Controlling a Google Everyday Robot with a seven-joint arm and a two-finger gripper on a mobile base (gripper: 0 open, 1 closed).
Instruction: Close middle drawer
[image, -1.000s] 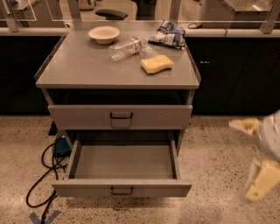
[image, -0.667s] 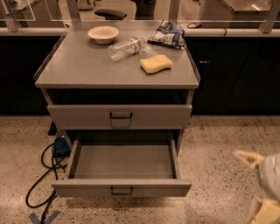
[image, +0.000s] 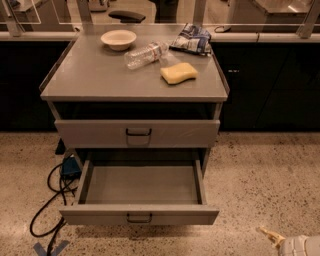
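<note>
The middle drawer (image: 140, 216) of the grey cabinet is pulled far out toward me. It is wide, shallow and empty, with a low front panel and a small black handle (image: 139, 218) at its centre. Above it the taller-fronted top drawer (image: 137, 133) is nearly closed. The lowest drawer is hidden under the open one. Only a pale part of my gripper (image: 287, 242) shows, at the bottom right corner, low over the floor. It is to the right of the open drawer's front and apart from it.
On the cabinet top (image: 90, 80) lie a white bowl (image: 118, 38), a clear plastic bottle (image: 145, 53) on its side, a yellow sponge (image: 178, 73) and a blue-white snack bag (image: 191, 38). Black cables (image: 47, 207) and a blue box (image: 70, 167) lie on the floor at the left.
My gripper has dropped from the right edge down to the bottom right corner and now shows much less. The drawers and the tabletop items have not moved.
</note>
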